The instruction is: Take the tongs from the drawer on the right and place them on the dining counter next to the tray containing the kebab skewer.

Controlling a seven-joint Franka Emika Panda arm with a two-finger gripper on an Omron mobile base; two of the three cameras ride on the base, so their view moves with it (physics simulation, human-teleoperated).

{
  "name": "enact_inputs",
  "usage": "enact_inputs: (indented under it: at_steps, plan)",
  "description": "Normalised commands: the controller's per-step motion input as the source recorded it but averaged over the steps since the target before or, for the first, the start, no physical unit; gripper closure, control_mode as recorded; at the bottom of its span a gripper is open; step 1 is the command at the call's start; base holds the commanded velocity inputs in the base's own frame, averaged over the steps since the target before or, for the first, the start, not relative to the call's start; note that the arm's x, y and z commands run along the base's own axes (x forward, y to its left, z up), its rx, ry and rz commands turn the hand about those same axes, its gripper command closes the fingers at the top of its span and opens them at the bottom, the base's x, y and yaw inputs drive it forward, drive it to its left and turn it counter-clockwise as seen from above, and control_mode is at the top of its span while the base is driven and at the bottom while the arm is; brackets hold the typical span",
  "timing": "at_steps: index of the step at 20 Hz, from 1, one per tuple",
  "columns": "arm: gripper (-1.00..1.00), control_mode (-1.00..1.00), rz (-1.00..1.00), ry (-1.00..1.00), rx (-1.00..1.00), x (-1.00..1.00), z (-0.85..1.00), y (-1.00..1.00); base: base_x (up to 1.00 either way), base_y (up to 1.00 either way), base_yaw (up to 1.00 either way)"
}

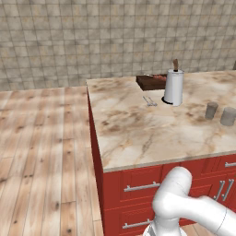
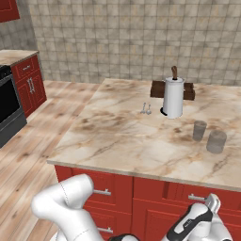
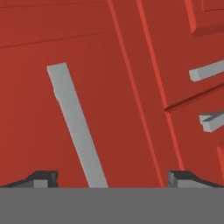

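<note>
Against the red cabinet front of the dining counter (image 2: 141, 141), a large island with a beige, brown-veined marble top, the two-finger gripper (image 3: 111, 178) stands with its dark fingertips (image 3: 43, 178) wide apart and nothing between them. A long flat grey bar handle (image 3: 76, 127) on a red drawer front rises between the fingertips in the hand view; shorter grey handles (image 3: 208, 71) lie to its right. All drawers appear closed, so the long slim dark-grey metal tongs cannot be located; presumably they lie inside a drawer. Judged as thin metal, the tongs would be light, stiff, springy and slippery, best pinched across both arms near mid-length. At the far edge of the marble, the dark brown rectangular wooden tray (image 2: 156, 88) sits behind a white paper towel roll (image 2: 173, 97); the skewer on it cannot be made out.
</note>
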Motion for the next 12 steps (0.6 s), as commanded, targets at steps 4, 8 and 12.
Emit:
enact_inputs:
  at_steps: [4,8,12]
  plan:
    - [-1.00,-1.00,0.00,0.00,0.03,0.14,-0.09,0.00,0.00,0.00,0.00]
    - [-1.00,-1.00,0.00,0.00,0.03,0.23,-0.06,-0.02,0.00,0.00,0.00]
    - [-1.00,-1.00,0.00,0.00,0.03,0.25,-0.03,-0.08,0.00,0.00,0.00]
